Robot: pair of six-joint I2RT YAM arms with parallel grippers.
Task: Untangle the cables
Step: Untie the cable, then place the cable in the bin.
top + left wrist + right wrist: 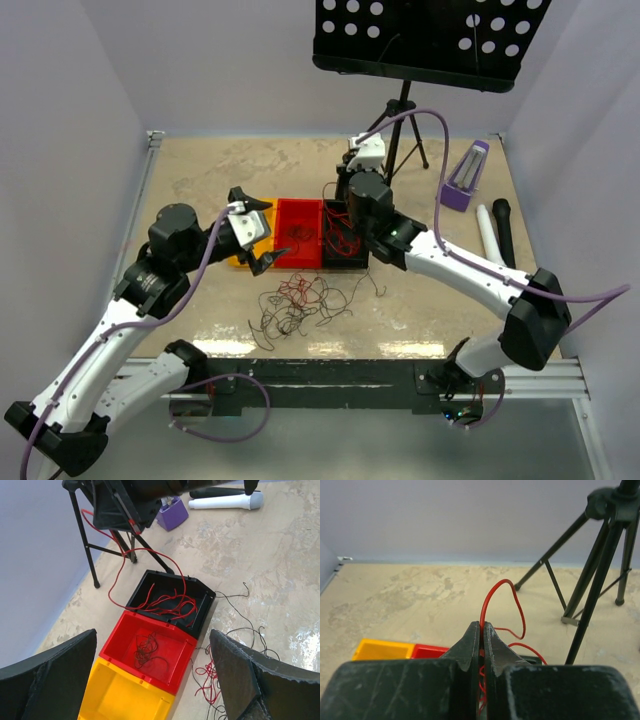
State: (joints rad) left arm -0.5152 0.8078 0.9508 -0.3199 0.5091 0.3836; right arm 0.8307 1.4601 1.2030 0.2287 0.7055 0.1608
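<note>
Pinching a bright red cable [505,580] between fingers pressed tight together, the right claw [481,630] is hanging above the black bin [205,615], and by the look of it this strand is being sorted in with the other red ones already coiled there. The left claw [258,230] is waiting spread wide and holding nothing, hovering over the red bin [175,662], where a small knot of dark cables [145,647] is lying, with the yellow bin [125,695] just beside it. The rest of the cables [300,300] are sprawling in a loose red-and-dark tangle on the bench [200,170], in front of the bins and toward the arms. The held cable is running steeply: its long axis is climbing from the bin floor up to the claw, leaning toward the far side of the bench. Its short free end is arching above the fingertips and curling back down to the right, toward the music stand's tripod [590,595]. One slack loop is drooping outside the bin's far wall. To do this well, I'd say the claw should be coming down over the middle of the black bin, slowly, so the slack is piling inside the walls rather than spilling over the rim. The fingers should be parting only once the strand is sagging with no pull on it. Any sideways tug is risking dragging the settled red coils back out or catching the tripod leg.
</note>
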